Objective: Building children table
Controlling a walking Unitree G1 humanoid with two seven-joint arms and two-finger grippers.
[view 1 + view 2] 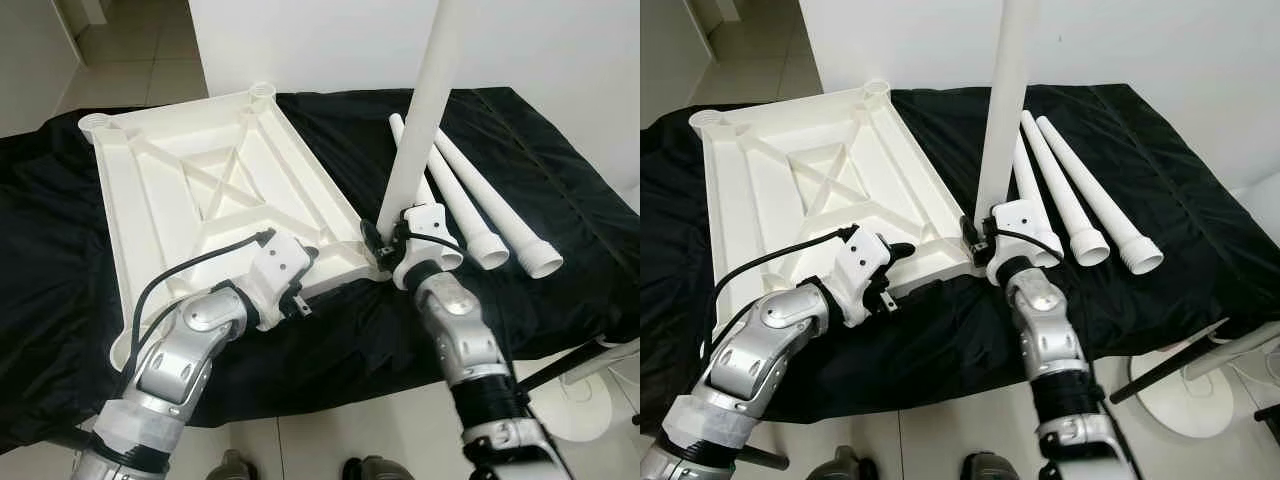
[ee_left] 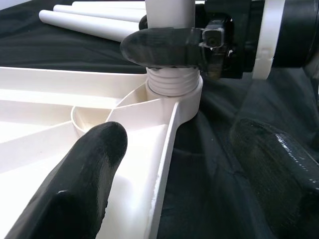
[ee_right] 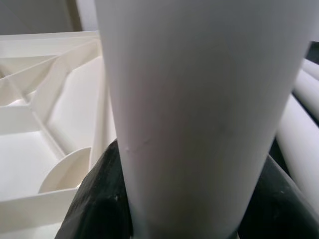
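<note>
Gripping upright leg [image 1: 425, 110] at tabletop [image 1: 190, 190] corner

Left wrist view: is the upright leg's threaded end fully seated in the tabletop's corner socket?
No, threads of the upright leg are exposed above the corner socket.

The room was evenly and brightly lit, with soft, faint shadows. The white tabletop [image 1: 215, 190] and wall were near overexposed, while the black cloth [image 1: 520, 160] kept only dull folds. Head views were sharp, with slight bending at the edges. In the wrist views the near black fingers [image 2: 75, 194] and the upright leg [image 3: 199, 114] were blurred from closeness.
</note>
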